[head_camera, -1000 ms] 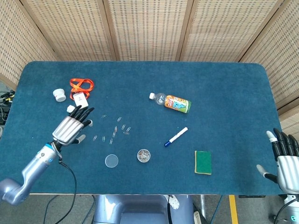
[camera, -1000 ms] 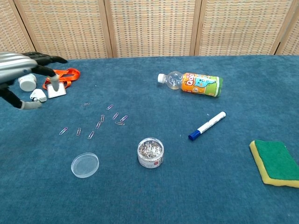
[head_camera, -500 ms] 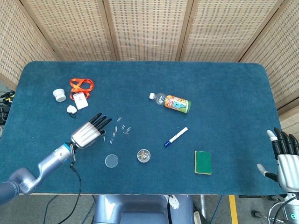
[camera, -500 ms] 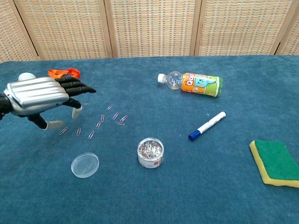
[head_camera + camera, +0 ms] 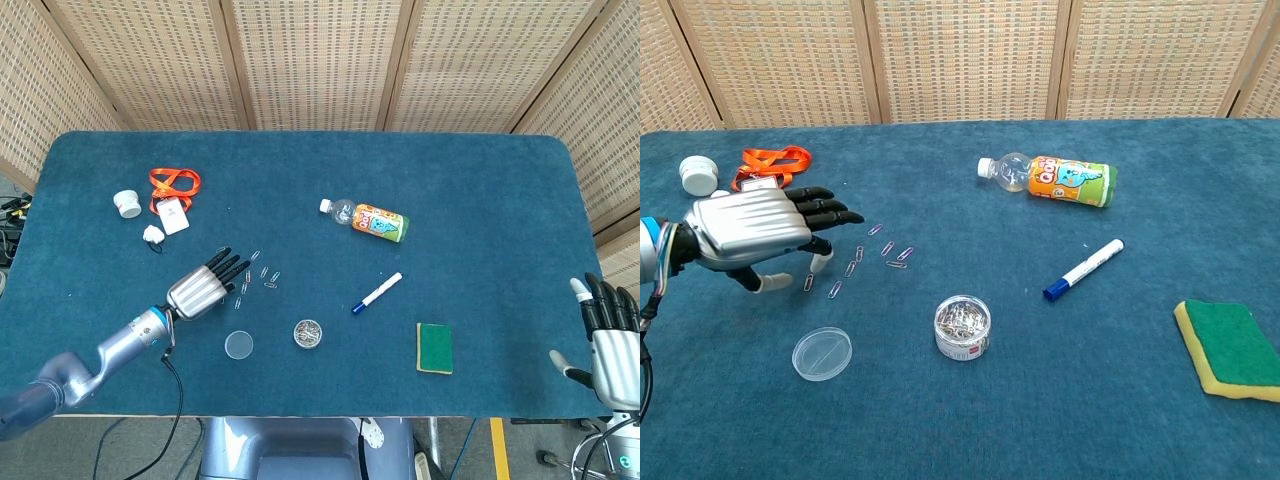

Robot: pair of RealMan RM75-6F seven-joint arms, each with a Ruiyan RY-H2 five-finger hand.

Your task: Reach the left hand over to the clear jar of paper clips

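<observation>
Jar of paper clips (image 5: 962,327) stands upright and uncapped near the front edge of the blue table (image 5: 1140,420), its clear lid (image 5: 821,353) lying flat to its left. Left hand (image 5: 752,231) hovers above loose paper clips (image 5: 892,255), well apart from the jar, fingers (image 5: 830,212) extended and spread, holding nothing. Right hand (image 5: 608,330) sits at the table's front right corner, fingers straight and apart, empty. Marker (image 5: 1083,269), sponge (image 5: 1230,348) and bottle (image 5: 1050,181) lie to the jar's right.
</observation>
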